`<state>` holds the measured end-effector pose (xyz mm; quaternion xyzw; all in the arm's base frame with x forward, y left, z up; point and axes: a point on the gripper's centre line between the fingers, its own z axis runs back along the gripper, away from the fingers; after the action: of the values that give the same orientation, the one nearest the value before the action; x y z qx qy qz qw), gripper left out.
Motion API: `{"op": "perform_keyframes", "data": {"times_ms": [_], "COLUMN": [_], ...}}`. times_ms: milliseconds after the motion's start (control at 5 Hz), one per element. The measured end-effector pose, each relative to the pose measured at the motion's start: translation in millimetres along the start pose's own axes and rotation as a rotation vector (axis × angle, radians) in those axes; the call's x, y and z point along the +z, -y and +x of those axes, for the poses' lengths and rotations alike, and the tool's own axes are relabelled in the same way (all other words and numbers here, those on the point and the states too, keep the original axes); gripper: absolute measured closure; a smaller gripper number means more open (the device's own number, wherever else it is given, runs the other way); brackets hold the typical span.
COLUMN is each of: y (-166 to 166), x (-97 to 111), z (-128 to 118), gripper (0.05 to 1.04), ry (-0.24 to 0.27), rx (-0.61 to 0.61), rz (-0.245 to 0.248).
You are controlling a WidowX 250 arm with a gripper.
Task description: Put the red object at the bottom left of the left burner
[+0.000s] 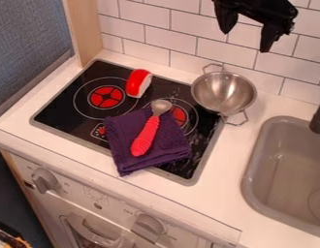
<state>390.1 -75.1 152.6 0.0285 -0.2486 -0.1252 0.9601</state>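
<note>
Black metal-look 2-finger gripper (245, 42) is wide, empty, upper right. Best pinch curved red-and-white plastic-look piece (136, 83) across its short side, release low at lower left of round black-and-red left burner (107, 97).

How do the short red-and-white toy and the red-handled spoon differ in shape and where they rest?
The toy is short and chunky; the spoon is long and slim. The toy lies on the black stovetop, the spoon mostly on the folded purple cloth. Both show red.
</note>
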Motion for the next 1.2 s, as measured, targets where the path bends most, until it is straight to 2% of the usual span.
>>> {"op": "perform_keyframes", "data": {"times_ms": [200, 600, 800, 1200], "y": [1.9, -43.0, -61.7, -101.1], "x": [-10.3, -20.4, -23.9, -50.9], "z": [-6.1, -21.6, -24.2, -54.2], "gripper": [0.082, 0.082, 0.082, 0.082], "ry": [-0.034, -0.095, -0.088, -0.139], "rx": [0.0, 0.099, 0.13, 0.219], "rz": [-0.005, 0.033, 0.041, 0.043]}}
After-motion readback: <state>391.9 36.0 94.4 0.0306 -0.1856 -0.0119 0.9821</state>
